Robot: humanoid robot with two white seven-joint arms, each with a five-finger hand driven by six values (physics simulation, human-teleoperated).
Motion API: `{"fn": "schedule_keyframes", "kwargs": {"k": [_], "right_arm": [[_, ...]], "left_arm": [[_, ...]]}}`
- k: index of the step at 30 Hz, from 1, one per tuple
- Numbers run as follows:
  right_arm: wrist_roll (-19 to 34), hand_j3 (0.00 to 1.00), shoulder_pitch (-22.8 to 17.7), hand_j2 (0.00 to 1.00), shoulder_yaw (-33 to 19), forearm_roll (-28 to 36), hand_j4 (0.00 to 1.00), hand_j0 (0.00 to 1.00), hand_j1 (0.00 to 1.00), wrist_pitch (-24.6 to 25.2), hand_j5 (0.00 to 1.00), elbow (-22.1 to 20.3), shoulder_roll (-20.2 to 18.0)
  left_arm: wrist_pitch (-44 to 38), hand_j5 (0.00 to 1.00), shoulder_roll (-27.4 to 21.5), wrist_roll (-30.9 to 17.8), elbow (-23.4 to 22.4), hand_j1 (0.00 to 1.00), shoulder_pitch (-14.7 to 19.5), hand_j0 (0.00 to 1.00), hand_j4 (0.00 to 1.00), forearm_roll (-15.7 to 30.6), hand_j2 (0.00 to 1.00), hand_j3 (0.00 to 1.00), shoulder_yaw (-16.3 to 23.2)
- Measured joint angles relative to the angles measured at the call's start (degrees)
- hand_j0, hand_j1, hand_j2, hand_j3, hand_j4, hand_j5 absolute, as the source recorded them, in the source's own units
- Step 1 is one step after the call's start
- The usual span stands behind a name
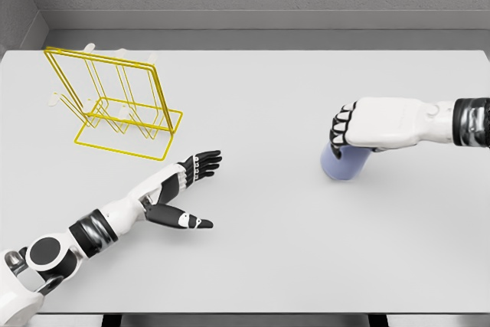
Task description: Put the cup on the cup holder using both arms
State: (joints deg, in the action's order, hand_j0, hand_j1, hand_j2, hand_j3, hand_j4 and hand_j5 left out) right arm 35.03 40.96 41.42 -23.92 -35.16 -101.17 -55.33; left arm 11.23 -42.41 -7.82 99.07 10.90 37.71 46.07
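Right hand (354, 129) is clamped over the pale blue cup (346, 162) on the right of the tabletop (291, 250), left hand (187, 185) lies open-fingered near the yellow wire cup holder (115, 101) (well apart from the cup), so a loose top grip or clumsy handover could drop it.

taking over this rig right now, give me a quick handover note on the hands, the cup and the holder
Right robot hand: curled around the top of the light blue cup, which looks upright on the table, right of middle.
Left robot hand: open, holding nothing, over the table at lower left.
Yellow wire cup holder: standing at the far left, nothing on it.
Done: cup gripped.
Left: bring the cup across to the holder, using both arms, and set it on.
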Motion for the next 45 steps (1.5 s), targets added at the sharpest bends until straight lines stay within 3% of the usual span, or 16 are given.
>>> {"fn": "schedule_keyframes", "kwargs": {"k": [39, 41, 43, 45], "right_arm": [[0.01, 0.52, 1.67, 0.52, 4.47, -2.60, 0.52, 0.52, 0.52, 0.00, 0.52, -0.07, 18.16], [0.01, 0.60, 1.67, 0.60, 4.54, -2.70, 0.60, 0.60, 0.60, 0.00, 0.60, -0.06, 18.47], [0.00, 0.94, 1.67, 0.94, 4.68, -2.77, 0.94, 0.94, 0.94, 0.00, 0.94, -0.05, 18.63], [0.00, 0.97, 1.67, 0.97, 4.75, -2.95, 0.97, 0.97, 0.97, 0.00, 0.97, -0.03, 18.72]], "left_arm": [[0.15, 1.00, 0.25, 0.00, -1.81, 1.00, 0.35, 1.00, 1.00, -0.04, 1.00, 1.00, -0.52], [0.16, 1.00, 0.25, 0.00, -1.81, 1.00, 0.35, 1.00, 1.00, -0.05, 1.00, 1.00, -0.52], [0.16, 1.00, 0.25, 0.00, -1.81, 1.00, 0.35, 1.00, 1.00, -0.05, 1.00, 1.00, -0.52], [0.17, 1.00, 0.25, 0.00, -1.81, 1.00, 0.35, 1.00, 1.00, -0.05, 1.00, 1.00, -0.52]]}}
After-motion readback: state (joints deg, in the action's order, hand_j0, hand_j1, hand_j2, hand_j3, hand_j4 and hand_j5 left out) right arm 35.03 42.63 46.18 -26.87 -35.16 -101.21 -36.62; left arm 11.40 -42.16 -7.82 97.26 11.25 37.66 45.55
